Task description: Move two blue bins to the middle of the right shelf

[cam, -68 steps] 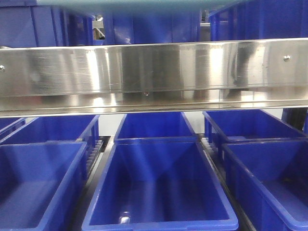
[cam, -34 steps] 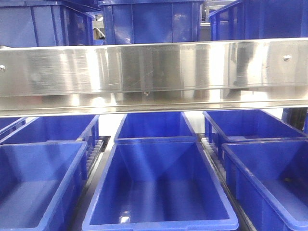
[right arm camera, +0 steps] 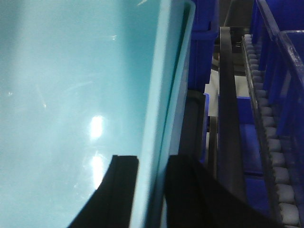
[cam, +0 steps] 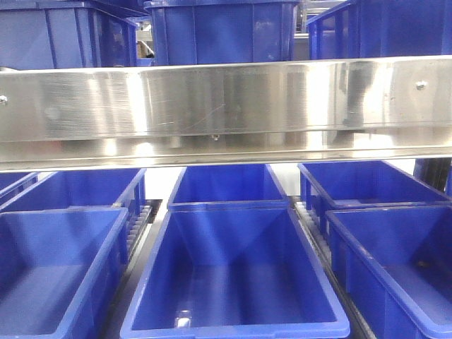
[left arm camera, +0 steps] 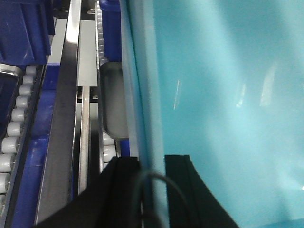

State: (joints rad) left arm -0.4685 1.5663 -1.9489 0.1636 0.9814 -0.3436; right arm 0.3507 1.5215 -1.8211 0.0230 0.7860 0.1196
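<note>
- A second ago, a blurry pale strip sits along the very top of the front view. Now the strip is gone, and dark crates show there instead.
- That strip is likely the edge of the pale blue bin (left arm camera: 223, 95). So the bin has probably gone up, out of the front camera's sight.
- This means the bin is probably being carried and is not yet put away on the right shelf.
- The left tool (left arm camera: 148, 164) is clamped on the bin's thick rim, with one black finger on each side of the wall.
- The right tool (right arm camera: 151, 161) is clamped on the rim the same way, on the other side.
- The bin hangs between the two tools, close beside the roller tracks (right arm camera: 270, 137) of the rack. The pictures do not show if it rests on anything.
- Count of pale bins: one can be made out. It is not possible to tell if a second one sits inside it.
- Count of tools: two, both holding.
- Count of dark blue crates (cam: 233, 282) under the shiny steel rail (cam: 226, 106): six clear ones, in three rows of two, plus a small bit of one more at the far left.
- Count of dark blue crates above the rail: three.
</note>
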